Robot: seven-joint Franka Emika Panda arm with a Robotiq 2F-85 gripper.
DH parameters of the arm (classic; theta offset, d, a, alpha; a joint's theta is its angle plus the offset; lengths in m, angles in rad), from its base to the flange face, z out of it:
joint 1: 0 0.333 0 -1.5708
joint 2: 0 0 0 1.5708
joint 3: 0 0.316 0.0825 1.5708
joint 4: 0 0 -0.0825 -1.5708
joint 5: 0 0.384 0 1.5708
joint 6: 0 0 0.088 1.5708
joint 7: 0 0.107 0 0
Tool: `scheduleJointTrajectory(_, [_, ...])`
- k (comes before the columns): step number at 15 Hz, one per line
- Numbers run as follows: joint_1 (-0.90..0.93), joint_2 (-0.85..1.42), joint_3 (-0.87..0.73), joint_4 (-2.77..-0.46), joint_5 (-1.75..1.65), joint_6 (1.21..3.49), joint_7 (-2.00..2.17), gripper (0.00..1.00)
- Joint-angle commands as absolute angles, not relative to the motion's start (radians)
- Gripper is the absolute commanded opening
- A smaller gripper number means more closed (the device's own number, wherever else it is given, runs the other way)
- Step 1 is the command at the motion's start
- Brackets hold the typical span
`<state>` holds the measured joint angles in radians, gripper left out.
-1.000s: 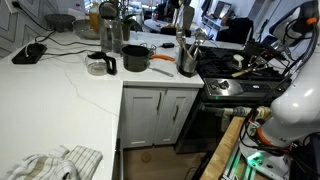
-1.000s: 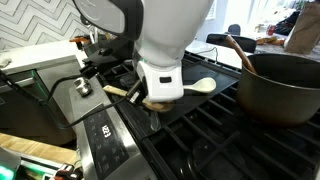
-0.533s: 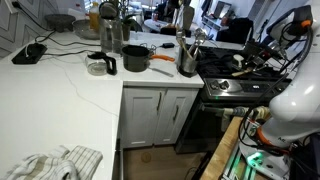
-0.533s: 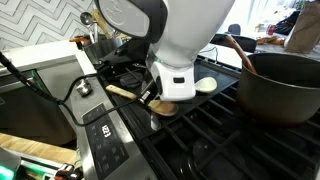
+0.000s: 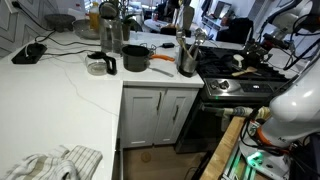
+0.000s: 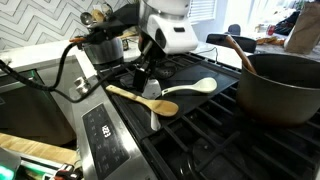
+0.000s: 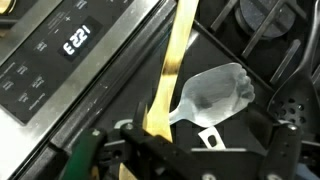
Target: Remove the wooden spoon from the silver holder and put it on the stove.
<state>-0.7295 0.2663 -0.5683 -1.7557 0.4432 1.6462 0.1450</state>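
The wooden spoon (image 6: 143, 100) lies flat on the black grates of the stove (image 6: 200, 140), near its front edge and across the handle of a spatula. In the wrist view its tan handle (image 7: 175, 60) runs up from between the jaws. My gripper (image 6: 148, 72) hangs open above and behind the spoon, clear of it. Seen from the wrist, the gripper (image 7: 205, 160) has the wooden spoon and dark stove top under its spread jaws. The silver holder (image 5: 187, 62) stands on the white counter beside the stove (image 5: 235, 88), with other utensils still in it.
A white plastic spoon (image 6: 190, 88) lies just beyond the wooden one and shows in the wrist view too (image 7: 215, 90). A large dark pot (image 6: 280, 85) fills the burner beside them. A black pot (image 5: 136, 58), a clear pitcher (image 5: 110, 40) and a cloth (image 5: 50, 162) are on the counter.
The gripper was shut on the wooden spoon low over the grates. It has opened, let go of the spoon and risen back toward the rear of the stove. The spoon stays lying there.
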Motion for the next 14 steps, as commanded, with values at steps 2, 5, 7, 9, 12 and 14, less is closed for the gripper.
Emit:
scheduleJointTrajectory(2, [-0.629, -0.03, -0.515, -1.973, 0.23, 1.815, 0.142, 1.0])
scheduleJointTrajectory(5, [-0.564, -0.191, -0.451, -2.114, 0.135, 1.968, 0.166, 1.0])
scheduleJointTrajectory(7, [-0.529, -0.302, -0.401, -2.213, 0.065, 2.064, 0.188, 1.0])
scheduleJointTrajectory(9, [-0.502, -0.401, -0.347, -2.301, 0.003, 2.149, 0.211, 1.0])
scheduleJointTrajectory(12, [-0.482, -0.565, -0.265, -2.401, -0.073, 2.206, 0.217, 1.0])
scheduleJointTrajectory(14, [-0.46, -0.672, -0.235, -2.431, -0.074, 2.201, 0.179, 1.0])
